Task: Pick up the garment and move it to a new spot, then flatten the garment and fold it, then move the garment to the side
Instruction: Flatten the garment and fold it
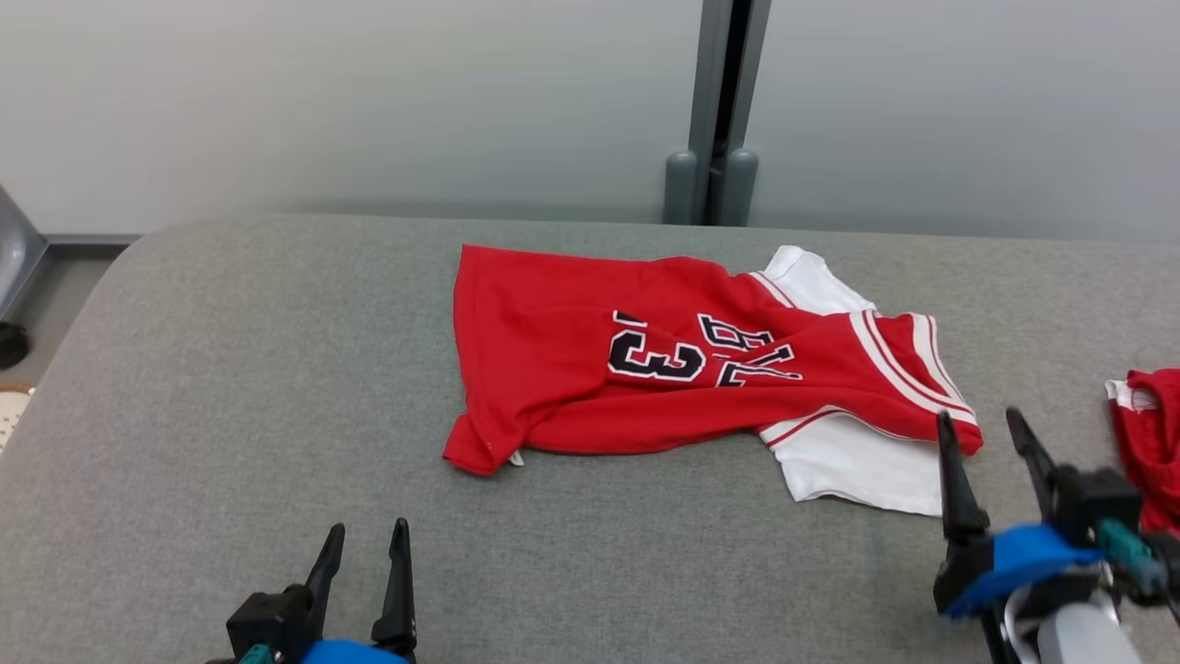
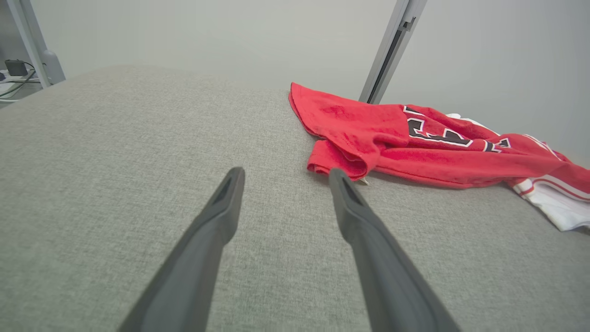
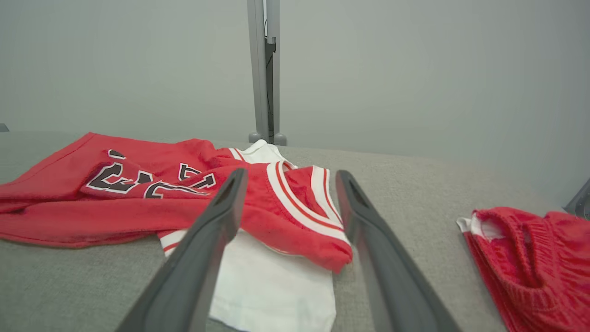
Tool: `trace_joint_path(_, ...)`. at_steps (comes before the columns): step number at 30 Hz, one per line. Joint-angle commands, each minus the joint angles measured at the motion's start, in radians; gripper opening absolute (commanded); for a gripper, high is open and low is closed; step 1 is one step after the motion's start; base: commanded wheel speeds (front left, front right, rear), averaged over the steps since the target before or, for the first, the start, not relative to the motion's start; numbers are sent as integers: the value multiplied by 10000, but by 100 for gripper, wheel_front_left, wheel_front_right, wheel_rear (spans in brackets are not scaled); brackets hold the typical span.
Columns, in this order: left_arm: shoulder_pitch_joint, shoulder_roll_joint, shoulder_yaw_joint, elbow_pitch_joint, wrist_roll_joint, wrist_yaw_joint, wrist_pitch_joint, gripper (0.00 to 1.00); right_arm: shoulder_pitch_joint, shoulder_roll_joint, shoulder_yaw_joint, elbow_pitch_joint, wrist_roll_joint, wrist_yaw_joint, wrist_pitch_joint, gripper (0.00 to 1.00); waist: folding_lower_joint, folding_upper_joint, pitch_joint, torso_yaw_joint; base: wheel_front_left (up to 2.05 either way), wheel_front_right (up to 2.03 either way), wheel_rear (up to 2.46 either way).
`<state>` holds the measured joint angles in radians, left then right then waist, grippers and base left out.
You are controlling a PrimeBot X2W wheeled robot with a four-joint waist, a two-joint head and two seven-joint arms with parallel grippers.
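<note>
The garment (image 1: 645,360) is a red jersey with black lettering, white trim and white sleeves, lying rumpled on the grey padded table (image 1: 230,387). Its red hem corner (image 2: 336,161) lies just beyond my left gripper's right fingertip. My left gripper (image 1: 367,539) is open near the front edge, short of the garment (image 2: 415,143). My right gripper (image 1: 982,429) is open at the right, raised near the garment's striped shoulder end and white sleeve. In the right wrist view that red striped end (image 3: 299,207) shows between the right gripper's (image 3: 290,177) spread fingers. Neither gripper holds anything.
A second red knit piece (image 1: 1148,443) lies at the table's right edge, to the right of my right gripper (image 3: 525,258). A grey post (image 1: 719,111) stands behind the table against a pale wall. Bare grey table surface spreads to the left and front.
</note>
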<state>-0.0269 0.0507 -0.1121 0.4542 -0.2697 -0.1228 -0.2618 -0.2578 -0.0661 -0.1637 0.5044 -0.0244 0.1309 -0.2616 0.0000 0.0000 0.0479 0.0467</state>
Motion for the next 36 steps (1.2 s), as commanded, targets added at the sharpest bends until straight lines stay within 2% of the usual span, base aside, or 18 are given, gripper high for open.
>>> trace_joint_path(1,140,1,46,-49,82,77,-43,100,614,57,14,-338,152,-3,-40,100,0,0,-193,-198,0,0,0)
trace_joint_path(8,330,2,51,-88,13,132,-43,100,1559,151,476,-665,665,-1,-37,100,0,0,-152,-515,0,0,0)
trace_joint_path(16,-878,4,-501,278,649,-1,-43,100,1064,140,1064,-671,968,-3,-37,100,0,0,700,-841,0,0,0)
trace_joint_path(24,-2275,98,-346,1598,1305,-10,-41,100,663,142,1228,-579,991,-3,-36,100,0,0,1556,-1297,0,0,0)
trace_joint_path(33,-2874,182,-108,2374,1554,-41,-43,100,533,144,1164,-533,1022,-1,-37,100,0,0,1891,-1529,0,0,0)
trace_joint_path(34,-2959,164,-93,2381,1542,-51,-43,43,513,144,1191,-524,1045,-1,-37,100,0,0,1888,-1550,0,0,0)
trace_joint_path(35,-2959,164,-93,2381,1542,-51,-43,43,513,144,1191,-524,1045,-1,-37,100,0,0,1888,-1550,0,0,0)
trace_joint_path(36,-2996,154,-117,2259,1552,-60,-43,0,499,144,1200,-516,1056,-1,-37,100,0,0,1875,-1546,0,0,0)
